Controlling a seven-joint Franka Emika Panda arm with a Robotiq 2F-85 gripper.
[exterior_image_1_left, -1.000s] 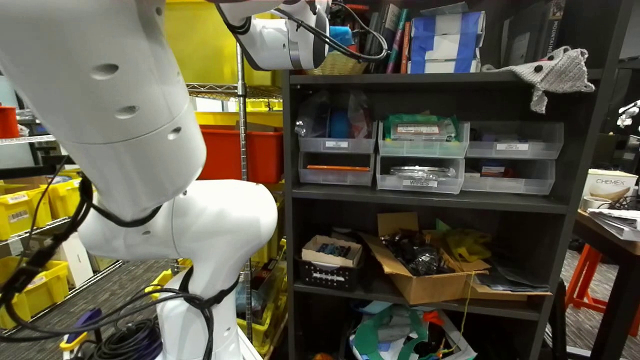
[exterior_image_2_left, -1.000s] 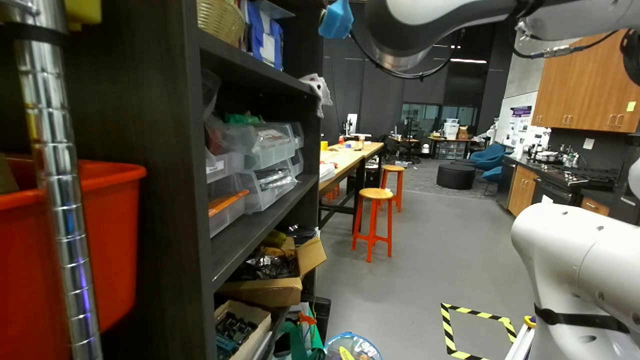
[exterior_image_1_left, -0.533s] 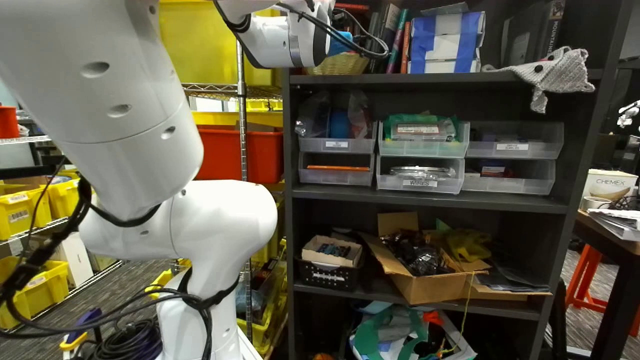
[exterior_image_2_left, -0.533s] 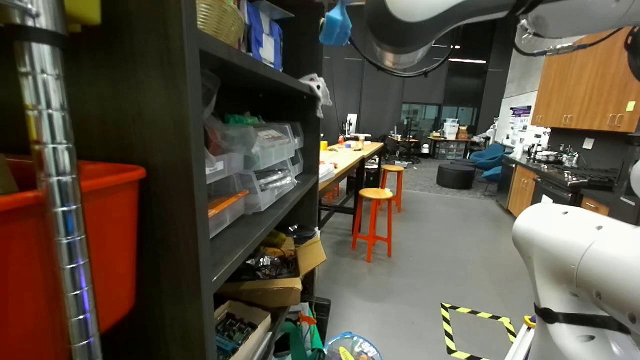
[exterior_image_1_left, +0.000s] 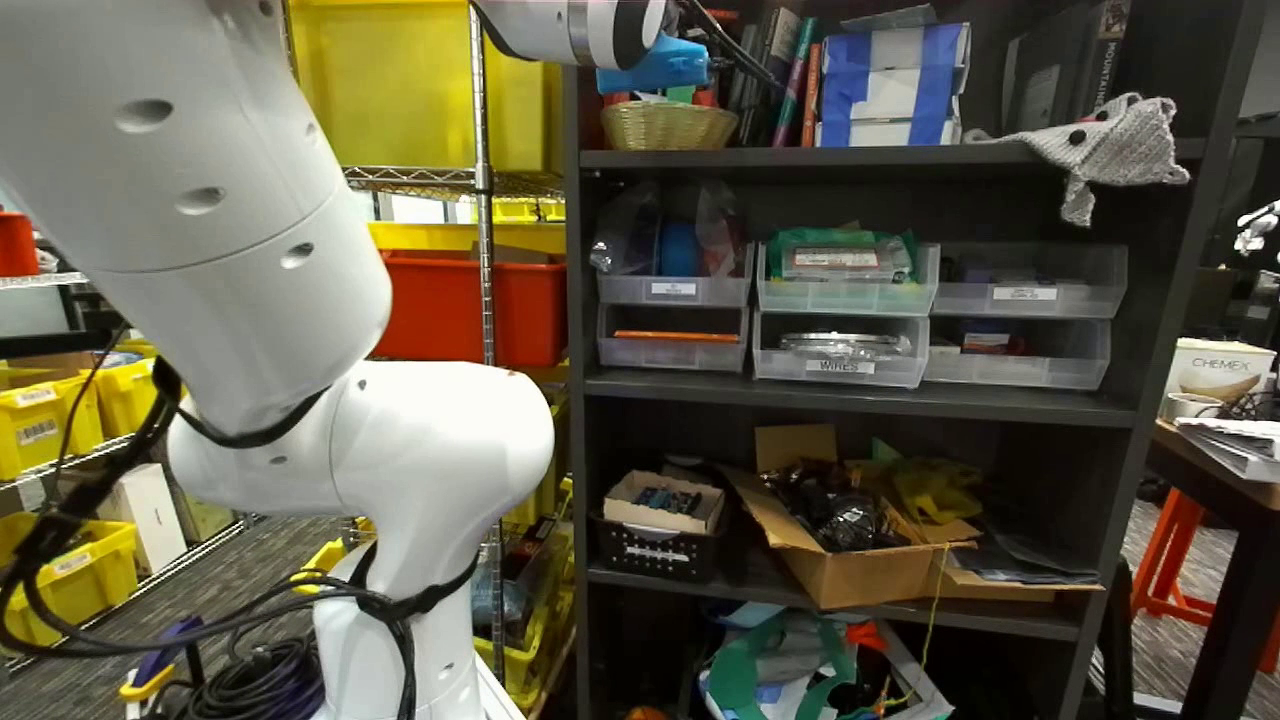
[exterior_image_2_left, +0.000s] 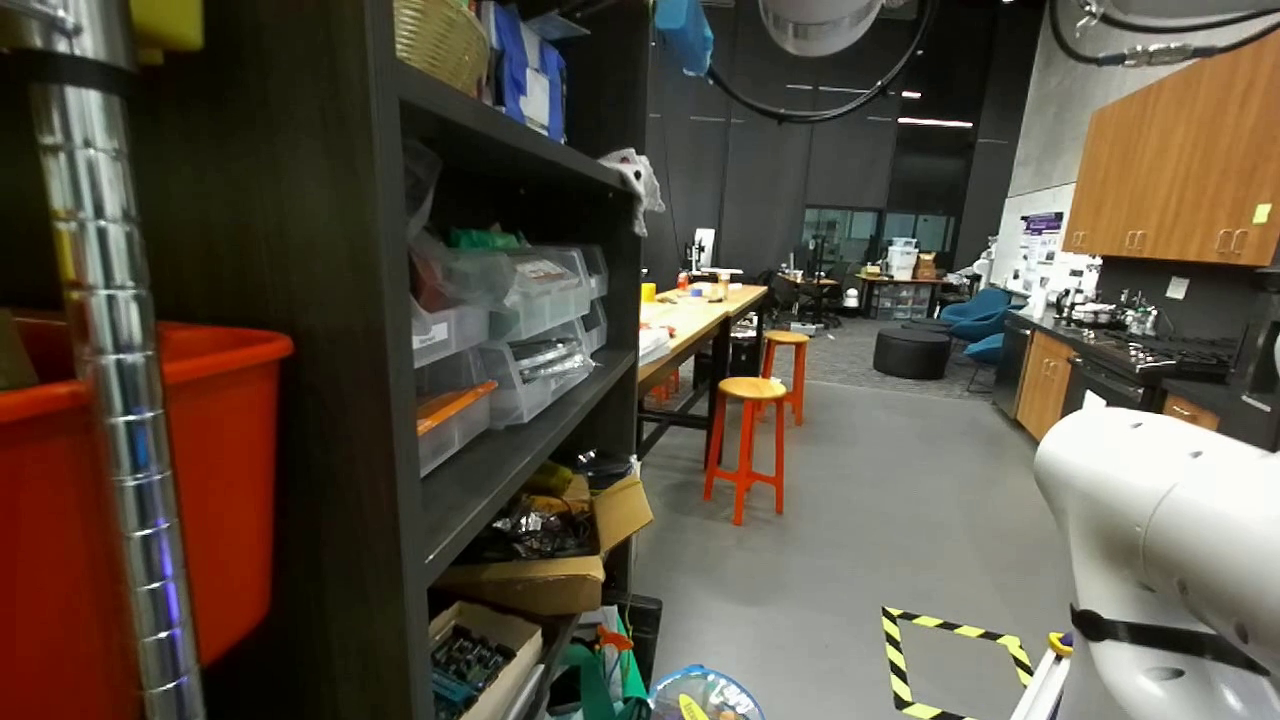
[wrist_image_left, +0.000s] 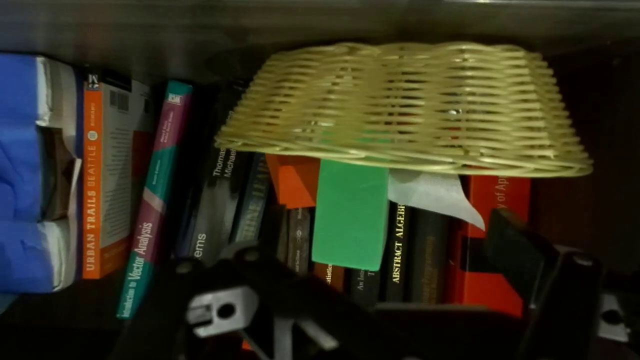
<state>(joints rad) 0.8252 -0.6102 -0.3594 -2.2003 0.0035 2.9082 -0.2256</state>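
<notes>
In the wrist view, which stands upside down, my gripper (wrist_image_left: 395, 235) is open, its dark fingers (wrist_image_left: 517, 252) wide apart with nothing held. Beyond them a pale wicker basket (wrist_image_left: 400, 107) sits on the top shelf. A green block (wrist_image_left: 350, 215), an orange piece (wrist_image_left: 296, 185) and a white sheet (wrist_image_left: 435, 195) stick out over its rim. The green block shows between the fingers, apart from them as far as I can tell. The basket (exterior_image_1_left: 668, 126) lies below the blue piece (exterior_image_1_left: 655, 65) on my wrist in an exterior view. There, the fingers cannot be made out.
Books (wrist_image_left: 155, 200) stand behind and beside the basket, then a blue-and-white box (exterior_image_1_left: 893, 85). A grey knitted toy (exterior_image_1_left: 1100, 145) hangs over the shelf edge (exterior_image_1_left: 800, 158). Clear bins (exterior_image_1_left: 845, 345) fill the shelf below. A metal post (exterior_image_1_left: 485, 260) and yellow bin (exterior_image_1_left: 390, 90) flank the bookcase.
My wrist has risen in both exterior views, and its blue piece has turned. More of the basket now shows in an exterior view. The upper arm has swung slightly.
</notes>
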